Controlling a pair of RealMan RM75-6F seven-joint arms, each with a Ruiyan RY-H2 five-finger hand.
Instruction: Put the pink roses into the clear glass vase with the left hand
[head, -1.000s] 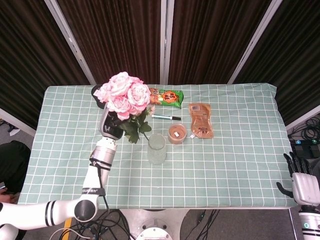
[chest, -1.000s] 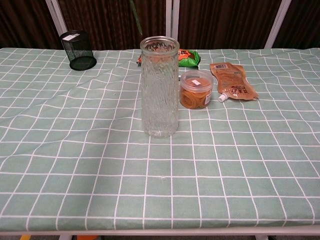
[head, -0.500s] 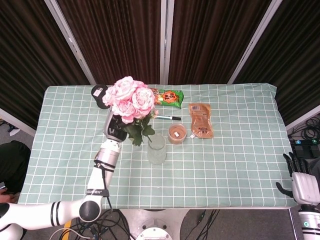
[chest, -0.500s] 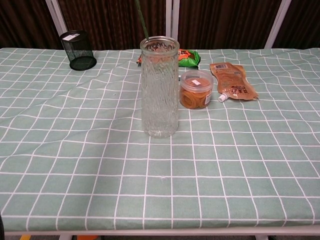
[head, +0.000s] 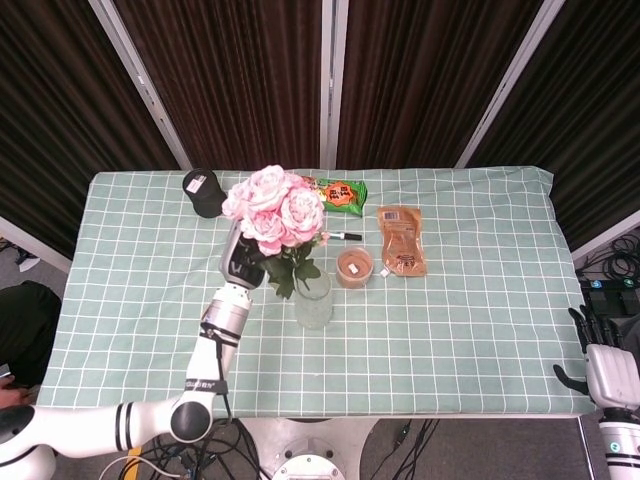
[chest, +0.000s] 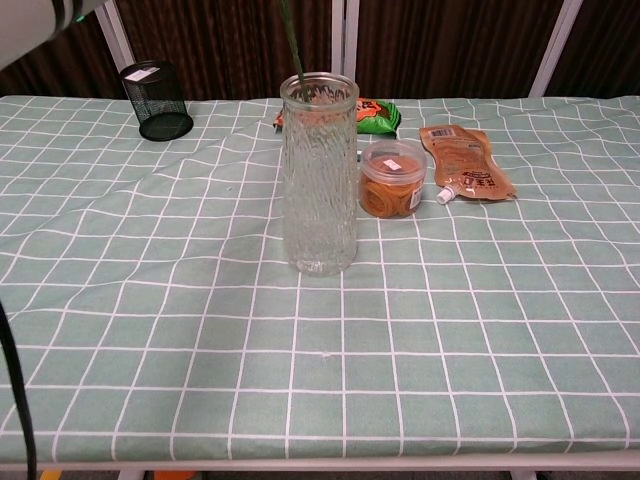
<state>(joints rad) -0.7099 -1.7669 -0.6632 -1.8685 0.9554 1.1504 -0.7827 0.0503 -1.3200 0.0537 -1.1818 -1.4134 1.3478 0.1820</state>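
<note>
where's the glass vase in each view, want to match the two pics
Head view: the clear glass vase stands near the table's middle, just below the pink roses held by the left hand.
Chest view: the vase stands centre-left and tall, a green stem at its rim.
Shared landmark: the round brown tub just right of the vase in both.

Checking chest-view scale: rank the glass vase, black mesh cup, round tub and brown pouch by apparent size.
1. glass vase, nearest
2. brown pouch
3. black mesh cup and round tub: too alike to rank
</note>
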